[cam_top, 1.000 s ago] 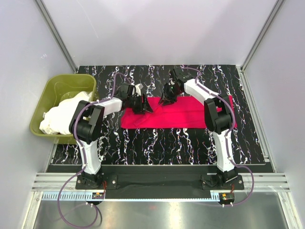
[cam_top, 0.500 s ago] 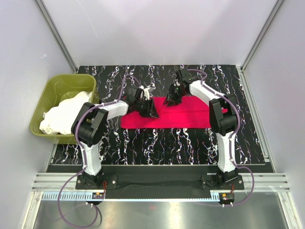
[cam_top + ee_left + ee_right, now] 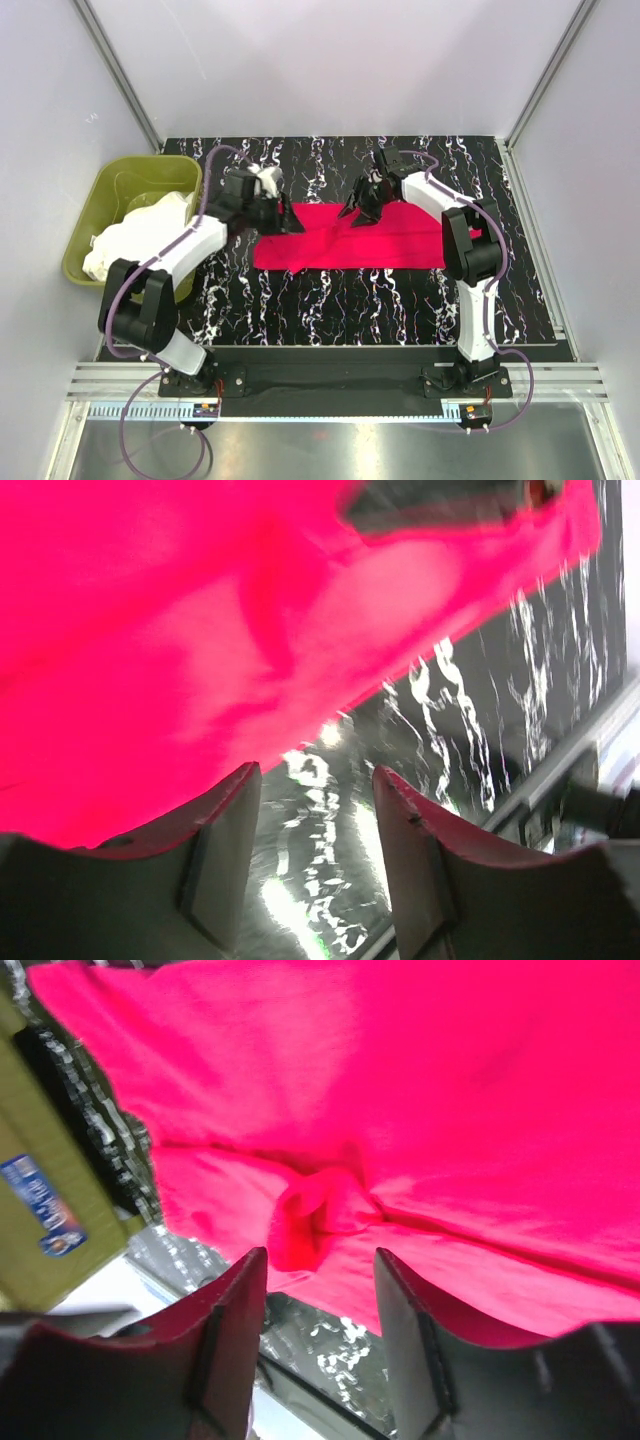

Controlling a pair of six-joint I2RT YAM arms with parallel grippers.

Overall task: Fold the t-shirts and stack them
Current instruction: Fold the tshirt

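the red t-shirt (image 3: 385,243) lies folded in a strip on the table (image 3: 330,292). left hand (image 3: 283,221) and right hand (image 3: 358,214) hover at its far edge, fingers parted, holding nothing. white t-shirts (image 3: 128,242) sit in the olive tub (image 3: 108,187).

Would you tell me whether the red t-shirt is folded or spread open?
Partly folded: the red t-shirt lies as a long narrow band, no sleeves showing, and the right wrist view shows overlapping layers.

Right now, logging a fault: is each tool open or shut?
Left tool: open, holding nothing.
Right tool: open, pointing at the crimson-red cloth t-shirt.
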